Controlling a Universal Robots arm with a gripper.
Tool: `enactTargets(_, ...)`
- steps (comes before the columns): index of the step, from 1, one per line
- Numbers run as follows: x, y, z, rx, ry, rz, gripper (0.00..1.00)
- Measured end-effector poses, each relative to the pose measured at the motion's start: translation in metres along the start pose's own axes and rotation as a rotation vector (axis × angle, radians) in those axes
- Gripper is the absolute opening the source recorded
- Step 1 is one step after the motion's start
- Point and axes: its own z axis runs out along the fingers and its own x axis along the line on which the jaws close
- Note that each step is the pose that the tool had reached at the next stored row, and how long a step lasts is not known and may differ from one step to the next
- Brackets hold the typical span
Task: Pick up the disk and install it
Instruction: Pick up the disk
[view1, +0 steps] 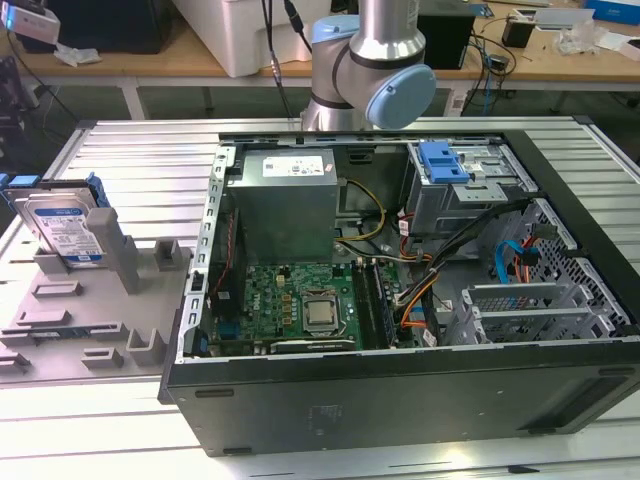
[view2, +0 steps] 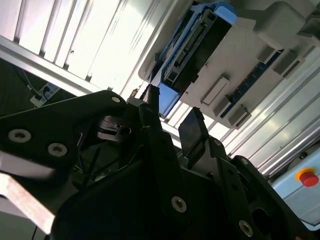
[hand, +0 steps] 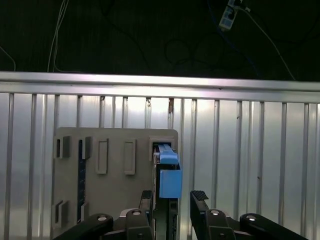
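Arm (view1: 372, 45), exterior view: brushed silver tube, grey joint housing, round pale-blue cap (view1: 400, 97) at its 4 o'clock. Gripper (view2: 172, 107), second wrist view: matte black angular linkage plates, two slim black fingers (view2: 157, 150), silver round-head screws (view2: 178, 202) at pivots.

Silver, blue-framed disk (view1: 62, 228); grey fixture (view1: 125, 255); black computer case (view1: 400, 405).

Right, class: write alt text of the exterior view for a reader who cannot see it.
An open black computer case lies on a ribbed metal table, green motherboard exposed. At the exterior view's left, a silver hard drive in a blue bracket stands in a grey holder.
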Motion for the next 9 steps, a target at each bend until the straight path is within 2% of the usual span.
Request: enactTargets(9, 0.0000, -0.0004, 0.0018, 0.0003, -0.0002, 0.000, 0.44)
